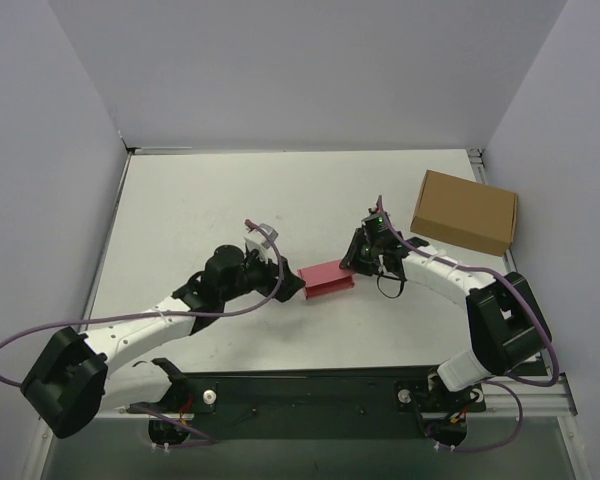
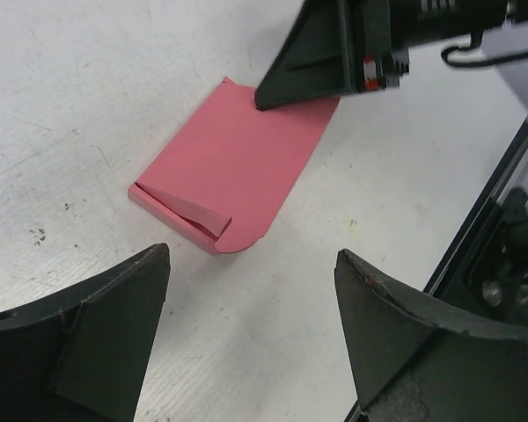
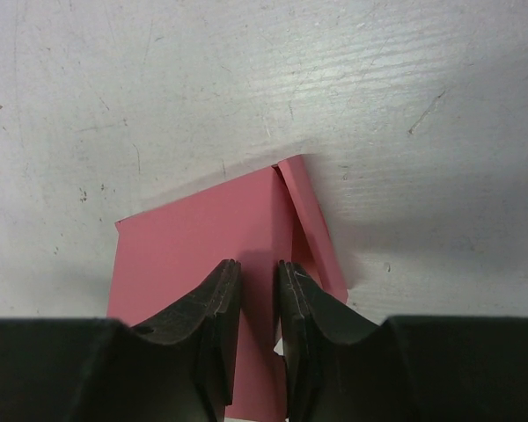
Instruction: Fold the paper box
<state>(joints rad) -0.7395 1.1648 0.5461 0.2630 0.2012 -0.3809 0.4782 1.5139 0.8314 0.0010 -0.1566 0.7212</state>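
The pink-red paper box (image 1: 325, 278) lies partly folded and flattened on the white table between my two arms. In the left wrist view the paper box (image 2: 233, 163) shows a rounded flap and a small tab folded over at its near corner. My left gripper (image 1: 285, 280) is open and empty, just left of it, its fingertips (image 2: 154, 264) apart from the card. My right gripper (image 1: 352, 266) is nearly shut with a thin gap, tips down on the box's right edge (image 3: 194, 246), beside a raised narrow flap (image 3: 312, 233). It clamps the card between its fingers.
A larger brown cardboard box (image 1: 465, 211) stands at the back right. White walls enclose the table (image 1: 230, 200) on three sides. The black base rail (image 1: 310, 395) runs along the near edge.
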